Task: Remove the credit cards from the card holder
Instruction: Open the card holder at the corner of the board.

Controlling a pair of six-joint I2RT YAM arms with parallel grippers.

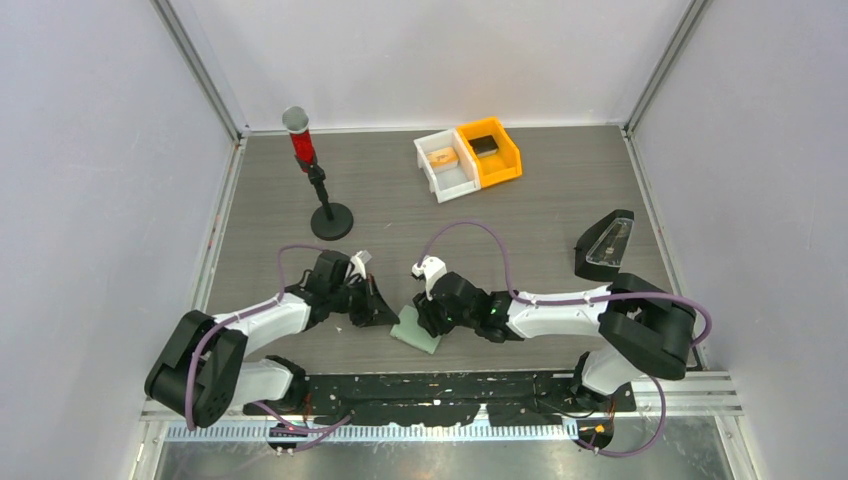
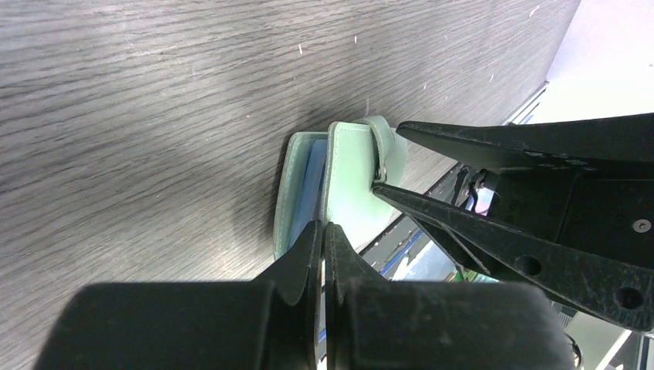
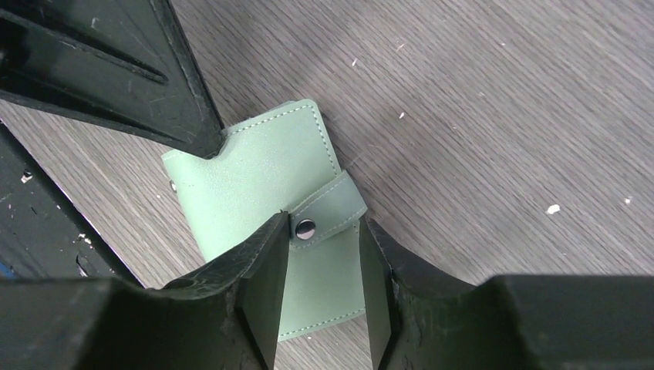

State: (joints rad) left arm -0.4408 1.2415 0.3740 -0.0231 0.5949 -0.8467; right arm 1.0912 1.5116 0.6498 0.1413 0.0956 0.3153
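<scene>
The pale-green card holder (image 1: pixel 415 328) lies on the table near the front edge, folded, with its strap snapped across it (image 3: pixel 305 228). In the left wrist view its layers (image 2: pixel 351 181) gape a little and a light blue card edge (image 2: pixel 312 181) shows between them. The tan-orange card is hidden. My left gripper (image 1: pixel 378 306) (image 2: pixel 322 227) is shut, its tips at the holder's edge; I cannot tell if they pinch anything. My right gripper (image 1: pixel 430 318) (image 3: pixel 322 254) is open, its fingers (image 3: pixel 266 270) standing on either side of the strap.
A red-topped stand (image 1: pixel 312 175) is at the back left. A white bin (image 1: pixel 458 180) with a tan object and an orange bin (image 1: pixel 500 165) with a black block (image 1: pixel 484 145) are at the back. A black and clear object (image 1: pixel 607 245) lies at the right.
</scene>
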